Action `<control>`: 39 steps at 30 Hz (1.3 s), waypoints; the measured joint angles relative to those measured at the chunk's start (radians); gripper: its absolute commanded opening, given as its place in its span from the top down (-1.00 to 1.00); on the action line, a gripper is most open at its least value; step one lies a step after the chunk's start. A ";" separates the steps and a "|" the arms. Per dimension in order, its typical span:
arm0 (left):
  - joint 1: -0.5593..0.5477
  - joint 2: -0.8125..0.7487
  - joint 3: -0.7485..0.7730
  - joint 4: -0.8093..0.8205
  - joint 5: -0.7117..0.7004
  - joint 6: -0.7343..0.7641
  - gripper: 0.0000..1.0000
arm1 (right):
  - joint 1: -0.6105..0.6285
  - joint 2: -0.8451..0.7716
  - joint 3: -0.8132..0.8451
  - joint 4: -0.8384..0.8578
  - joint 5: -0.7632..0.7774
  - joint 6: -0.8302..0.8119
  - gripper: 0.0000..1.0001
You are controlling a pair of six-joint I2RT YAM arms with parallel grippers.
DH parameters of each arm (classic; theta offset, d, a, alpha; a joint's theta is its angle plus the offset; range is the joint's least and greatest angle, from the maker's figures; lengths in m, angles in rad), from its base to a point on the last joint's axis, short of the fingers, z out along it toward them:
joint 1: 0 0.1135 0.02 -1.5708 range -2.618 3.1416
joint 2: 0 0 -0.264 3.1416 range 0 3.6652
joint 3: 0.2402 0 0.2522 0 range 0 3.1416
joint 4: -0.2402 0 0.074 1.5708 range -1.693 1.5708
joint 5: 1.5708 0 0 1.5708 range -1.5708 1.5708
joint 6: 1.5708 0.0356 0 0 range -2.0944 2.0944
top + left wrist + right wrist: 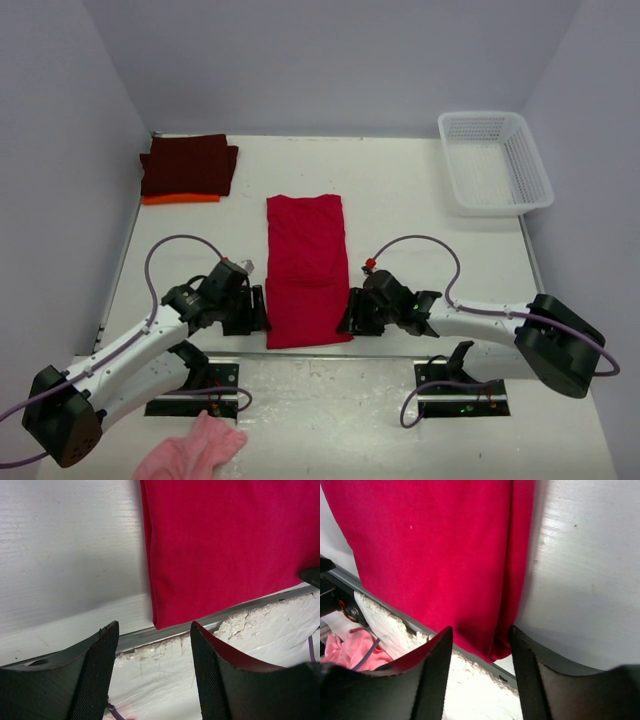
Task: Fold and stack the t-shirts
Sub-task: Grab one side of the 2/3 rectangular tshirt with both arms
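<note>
3 t-shirts, 2 stacked.
Before me the bright red t-shirt (305,268) lies flat, folded into 1 long strip; far left, the folded maroon t-shirt (188,165) sits on the orange t-shirt (180,199).

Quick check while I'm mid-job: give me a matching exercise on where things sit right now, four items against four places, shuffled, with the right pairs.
Things:
1. red t-shirt
2. maroon t-shirt
3. orange t-shirt
4. white basket

Places:
A. far-right corner
B. under another shirt, only its near edge showing
C. laid out lengthwise in the middle
D. on top of the far-left pile

Pairs: 1-C, 2-D, 3-B, 4-A
</note>
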State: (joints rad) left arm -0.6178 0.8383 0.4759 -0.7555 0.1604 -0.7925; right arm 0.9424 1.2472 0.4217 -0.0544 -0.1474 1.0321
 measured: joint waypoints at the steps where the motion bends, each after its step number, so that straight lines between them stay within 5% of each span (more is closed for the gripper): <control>1: 0.000 0.002 0.000 0.000 0.000 0.000 -0.21 | 0.000 0.005 -0.002 0.003 -0.002 0.003 0.08; 15: -0.021 0.042 0.007 0.003 0.005 0.002 -0.25 | 0.006 0.044 -0.012 0.027 0.000 0.014 1.00; 31: -0.050 0.081 -0.016 0.060 0.083 -0.001 -0.34 | 0.008 0.069 -0.012 0.062 -0.010 0.016 1.00; 39: -0.079 0.110 -0.069 0.079 0.071 -0.013 -0.20 | 0.008 0.068 -0.012 0.063 -0.010 0.016 1.00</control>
State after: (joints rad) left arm -0.6964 0.9482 0.4072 -0.6769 0.2317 -0.8051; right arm 0.9508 1.3155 0.4099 0.0082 -0.1570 1.0481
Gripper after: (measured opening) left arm 0.620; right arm 0.014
